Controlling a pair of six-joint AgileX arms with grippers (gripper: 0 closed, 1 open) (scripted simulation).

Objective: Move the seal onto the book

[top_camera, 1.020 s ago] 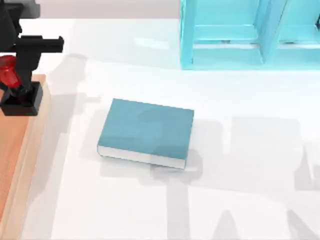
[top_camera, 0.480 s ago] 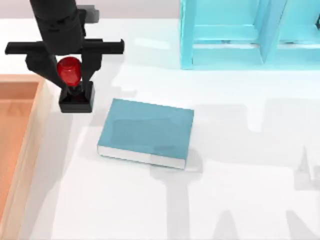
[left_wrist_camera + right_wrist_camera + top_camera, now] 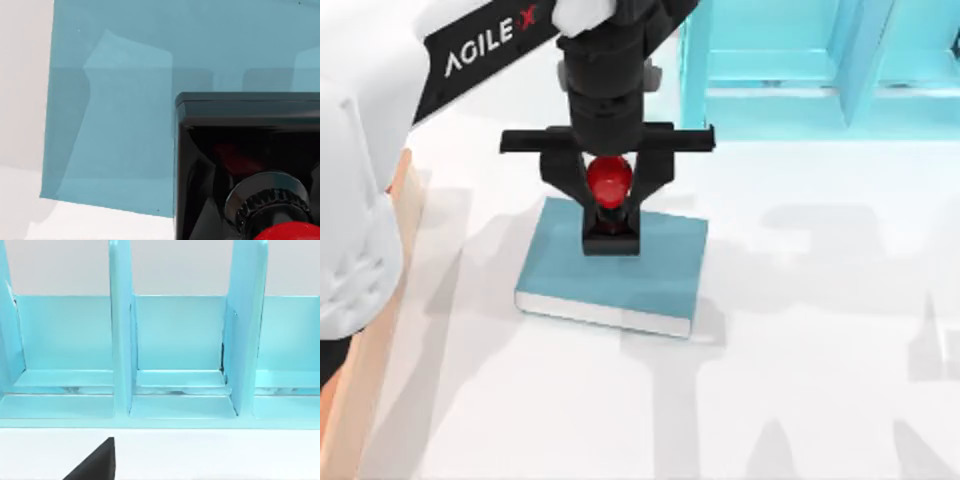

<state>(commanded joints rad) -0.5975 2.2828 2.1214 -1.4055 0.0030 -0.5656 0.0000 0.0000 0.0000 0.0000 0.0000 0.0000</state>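
- Underfoot, so to speak, our white table (image 3: 800, 380) runs pale and flat, crossed by soft grey shadows; a wooden tray (image 3: 380, 330) lies along its left edge, partly under our left arm's white casing.
- Mid-table sits the book (image 3: 560, 270), teal cover up, white page edges toward the near side.
- Our left gripper (image 3: 610, 205) hangs over the book's far half, fingers pinched on the red knob of the seal (image 3: 610, 225) from either side.
- Seal stands upright, black block base low over the cover, near the book's far edge; we cannot tell whether base and cover touch.
- From the left wrist view, the seal's black block (image 3: 247, 160) looms against the teal cover (image 3: 110, 125), red knob just below it.
- Farthest back, the cyan shelf unit (image 3: 780, 80) stands at the table's far right; the right wrist view faces its open compartments (image 3: 177, 355).
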